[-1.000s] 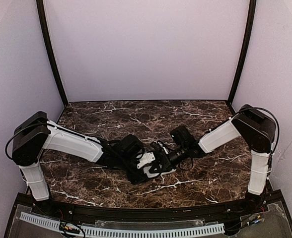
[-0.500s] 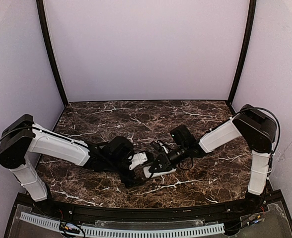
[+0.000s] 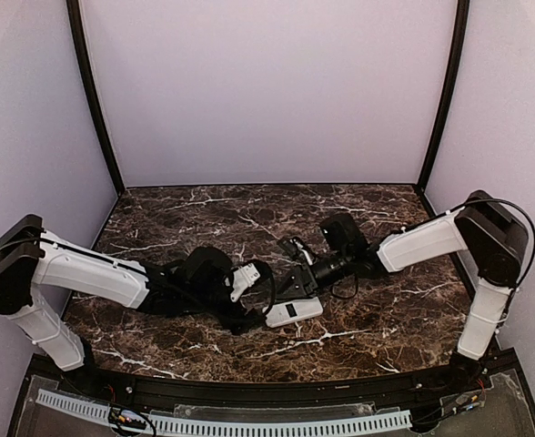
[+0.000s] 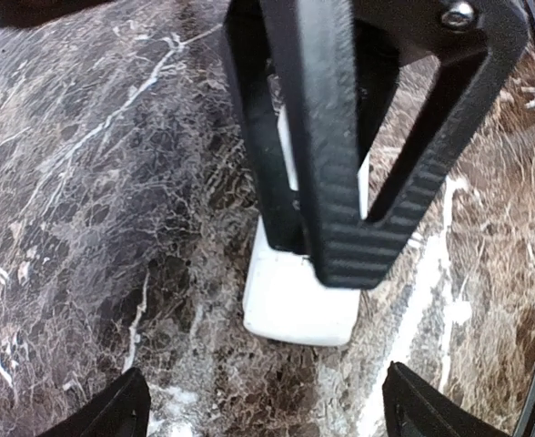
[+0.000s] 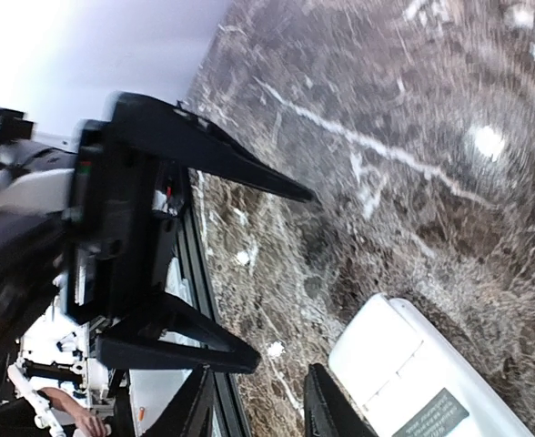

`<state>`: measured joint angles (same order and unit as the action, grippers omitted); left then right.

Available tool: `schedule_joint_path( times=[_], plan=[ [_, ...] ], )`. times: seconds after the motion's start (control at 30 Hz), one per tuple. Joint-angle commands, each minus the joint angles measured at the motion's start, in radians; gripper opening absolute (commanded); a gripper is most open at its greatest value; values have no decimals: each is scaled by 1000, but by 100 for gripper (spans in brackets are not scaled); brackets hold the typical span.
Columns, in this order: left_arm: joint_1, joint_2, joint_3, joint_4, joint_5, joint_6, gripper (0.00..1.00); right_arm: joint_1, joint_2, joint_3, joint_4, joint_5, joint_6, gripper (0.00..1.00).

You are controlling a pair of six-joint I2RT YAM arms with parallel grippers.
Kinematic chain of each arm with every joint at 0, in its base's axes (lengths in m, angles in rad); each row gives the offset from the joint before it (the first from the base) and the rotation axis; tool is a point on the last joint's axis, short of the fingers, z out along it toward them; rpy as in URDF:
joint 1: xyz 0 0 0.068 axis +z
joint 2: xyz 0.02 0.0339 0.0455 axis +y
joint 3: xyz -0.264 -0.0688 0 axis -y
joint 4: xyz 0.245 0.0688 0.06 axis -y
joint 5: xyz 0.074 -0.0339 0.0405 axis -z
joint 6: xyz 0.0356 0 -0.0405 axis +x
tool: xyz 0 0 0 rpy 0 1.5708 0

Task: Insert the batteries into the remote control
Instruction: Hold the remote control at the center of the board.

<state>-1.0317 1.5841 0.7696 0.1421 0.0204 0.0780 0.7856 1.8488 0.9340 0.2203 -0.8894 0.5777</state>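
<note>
From the left wrist, all but one end of the remote [image 4: 299, 305] is hidden behind the right pincer [image 4: 317, 262]. From the right wrist, the remote runs off the bottom edge, its grey label [image 5: 431, 414] too blurred to read, and the desk [image 5: 449, 109] beyond the remote is smeared. From above, what is on the remote's grey label is too small to tell.

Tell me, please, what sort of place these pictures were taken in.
Most likely a lab booth for robot manipulation trials: plain pale walls on black frame posts, a dark marble-pattern tabletop, and a left arm and right arm working over a white remote control.
</note>
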Motion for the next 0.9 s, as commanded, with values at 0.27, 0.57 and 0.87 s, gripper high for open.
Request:
schedule_joint_path(
  times=[0.27, 0.57, 0.87],
  plan=[
    [-10, -91, -41, 57, -137, -583, 75, -171, -181, -108, -216, 194, -172, 42],
    [-13, -37, -17, -13, -141, -639, 75, -206, -145, -147, -300, 230, -228, 45],
    [-14, 21, 0, 5, -113, -702, 62, -206, -129, -173, -284, 213, -222, 39]
  ],
)
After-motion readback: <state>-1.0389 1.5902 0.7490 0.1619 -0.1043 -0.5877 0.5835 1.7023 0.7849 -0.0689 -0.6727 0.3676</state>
